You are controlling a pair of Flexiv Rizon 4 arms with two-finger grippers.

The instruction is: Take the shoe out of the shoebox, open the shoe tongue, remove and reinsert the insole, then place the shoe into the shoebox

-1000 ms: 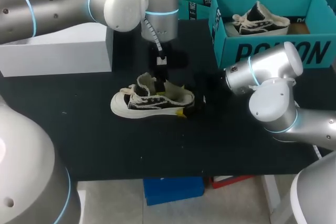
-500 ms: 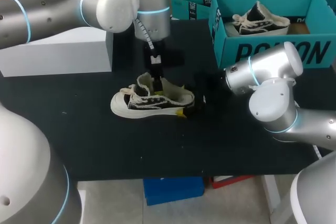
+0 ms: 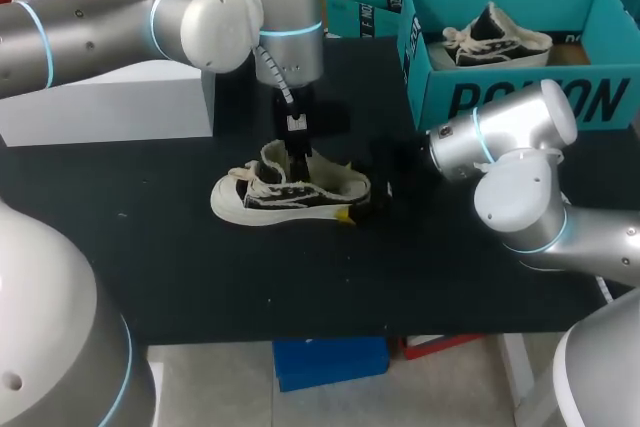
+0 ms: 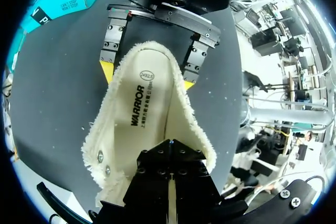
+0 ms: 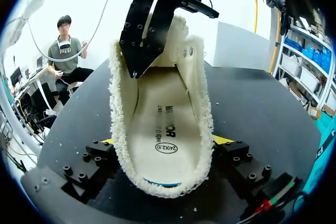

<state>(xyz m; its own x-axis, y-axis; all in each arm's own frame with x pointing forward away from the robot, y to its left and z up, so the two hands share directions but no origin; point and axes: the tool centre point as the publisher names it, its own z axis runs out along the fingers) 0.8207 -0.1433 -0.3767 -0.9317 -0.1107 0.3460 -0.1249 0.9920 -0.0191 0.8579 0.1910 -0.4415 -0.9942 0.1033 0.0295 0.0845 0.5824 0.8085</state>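
Black worktop (image 3: 200,267), w/ a cream-and-black shoe (image 3: 290,192) lying near its middle, toe toward the left edge, heel toward the right. The left arm comes down from the far side. Its fingers (image 4: 170,156) are pressed together, tips inside the shoe opening just over the insole (image 4: 144,103); can't tell whether they pinch anything. The right fingers (image 5: 223,140) stand wide apart, one yellow tip each side of the heel, both low against it, below the fleecy collar, i.e. clamped on the shoe. The insole lies flat inside, print side up. Teal box (image 3: 520,97) sits at the far right corner, well apart from the shoe, w/ a 2nd shoe (image 3: 495,37) in it. White block (image 3: 100,97) sits along the far left edge.
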